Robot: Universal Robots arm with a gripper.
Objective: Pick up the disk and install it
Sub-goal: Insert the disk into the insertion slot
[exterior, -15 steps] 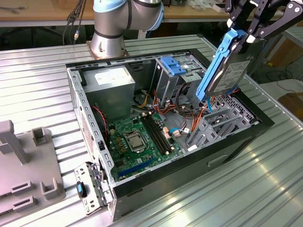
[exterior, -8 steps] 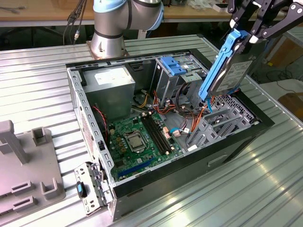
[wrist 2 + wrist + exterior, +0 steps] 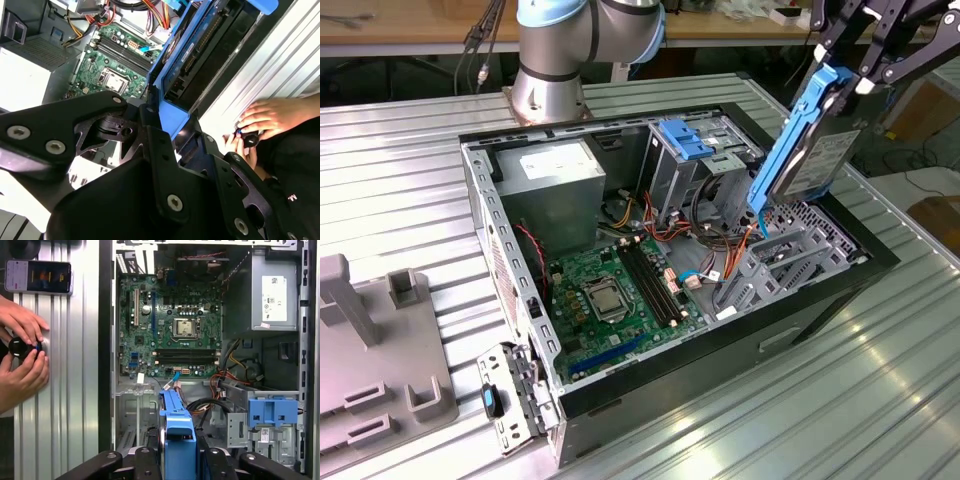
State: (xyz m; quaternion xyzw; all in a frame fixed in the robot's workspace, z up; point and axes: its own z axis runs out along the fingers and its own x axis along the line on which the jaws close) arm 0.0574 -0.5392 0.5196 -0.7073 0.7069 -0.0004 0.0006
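One gripper (image 3: 855, 70): clenched on the upper end of the disk, at the upper right of the exterior view; in both wrist views its black fingers pinch the blue carrier.
Disk (image 3: 808, 150): in the air, on edge and tilted, over the right end of the open computer case (image 3: 505, 250); it touches nothing but the gripper.
Drive cage (image 3: 770, 265): grey metal, just below the disk's lower end, apart from it.
Motherboard (image 3: 610, 290): green, flat on the case floor, centre of frame.
Power supply (image 3: 555, 180): grey box, upper left inside the case.
Hands (image 3: 22, 355): a person's, at the left edge of the first wrist view, outside the case on the ribbed table (image 3: 400, 150), cupping a small black knob (image 3: 20, 347).
Progress: pick-up looks done; installation is not, since the disk sits in no bay yet.
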